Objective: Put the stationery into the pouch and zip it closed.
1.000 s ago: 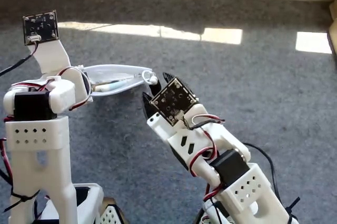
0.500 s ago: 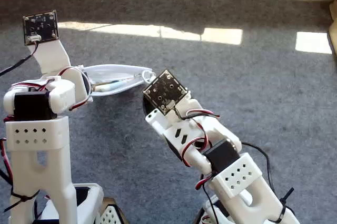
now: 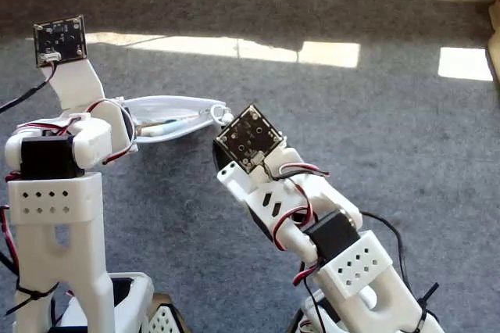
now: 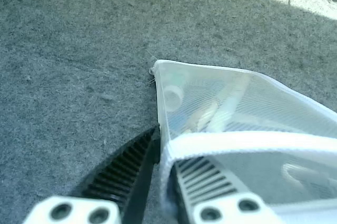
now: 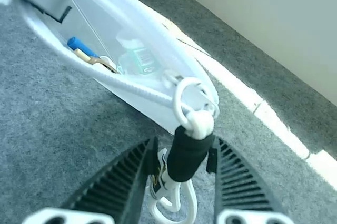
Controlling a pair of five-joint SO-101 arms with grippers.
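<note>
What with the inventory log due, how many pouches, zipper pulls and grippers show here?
Pouch: 1
Zipper pull: 1
Grippers: 2 (left gripper, right gripper)
Total: 4

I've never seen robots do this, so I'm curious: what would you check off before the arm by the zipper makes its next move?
1. End of the pouch clamped in the left jaws: ok.
2. The stationery inside the pouch: ok.
3. The zipper pull between the right jaws: ok.
4. The right jaws shut on the zipper pull: not ok, gap on one side.
5. The zipper track free of items: ok.
</note>
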